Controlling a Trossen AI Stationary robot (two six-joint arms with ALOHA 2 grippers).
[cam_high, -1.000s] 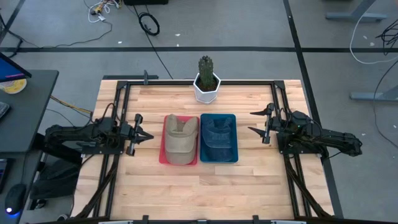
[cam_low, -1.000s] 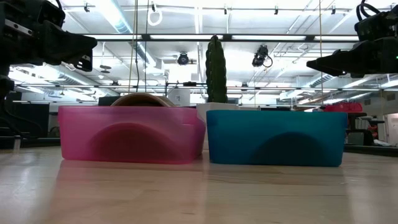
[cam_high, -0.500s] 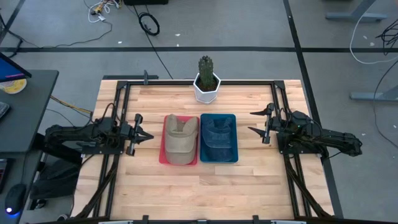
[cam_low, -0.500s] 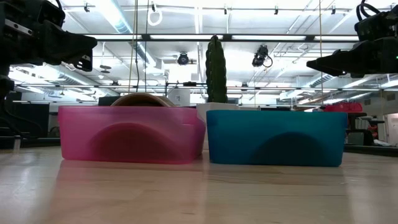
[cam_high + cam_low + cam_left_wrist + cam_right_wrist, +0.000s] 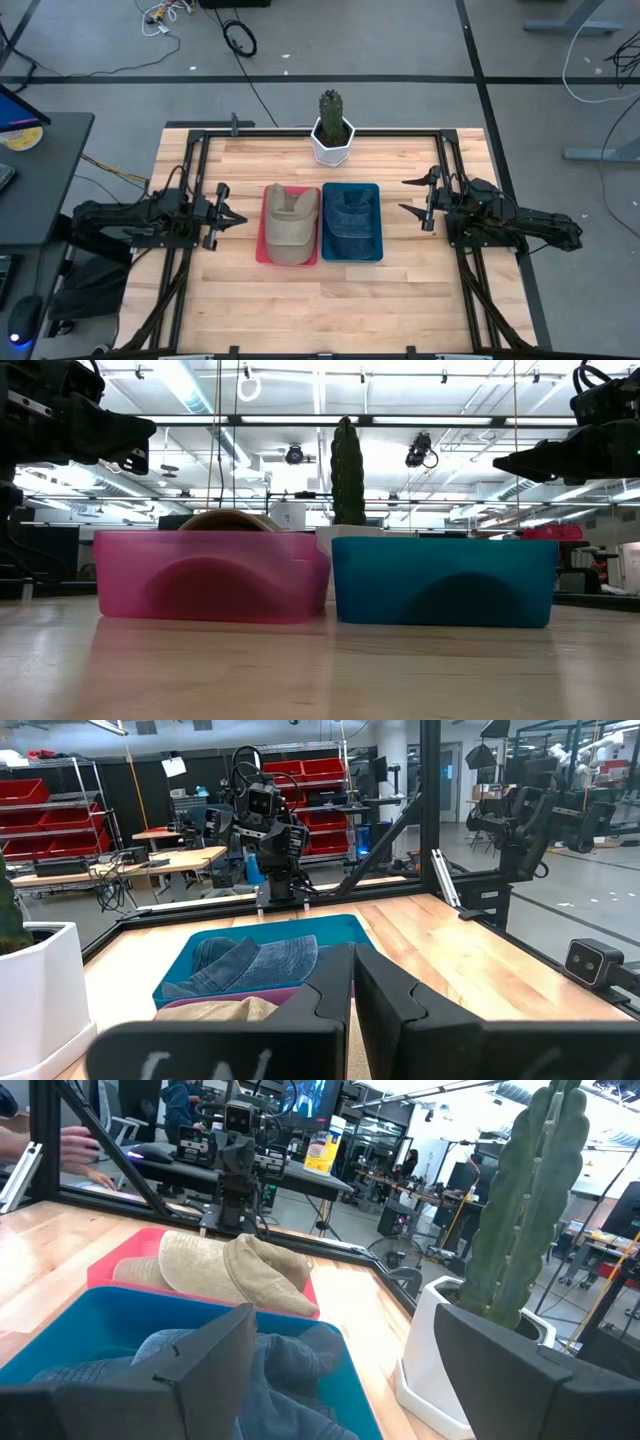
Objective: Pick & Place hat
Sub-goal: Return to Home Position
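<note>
The wooden table carried a pink bin and a blue bin side by side at its middle, with a potted cactus behind them. The brown caps lay inside the pink bin and denim caps filled the blue one. The left gripper hung closed and empty left of the pink bin, while the right gripper hung spread wide right of the blue bin.

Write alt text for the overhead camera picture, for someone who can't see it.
From above: a pink bin of brown caps and a blue bin of denim caps sit side by side on the wooden table, a potted cactus at the far edge. The left end effector, shut, and the right end effector, open, flank the bins, holding nothing.
</note>
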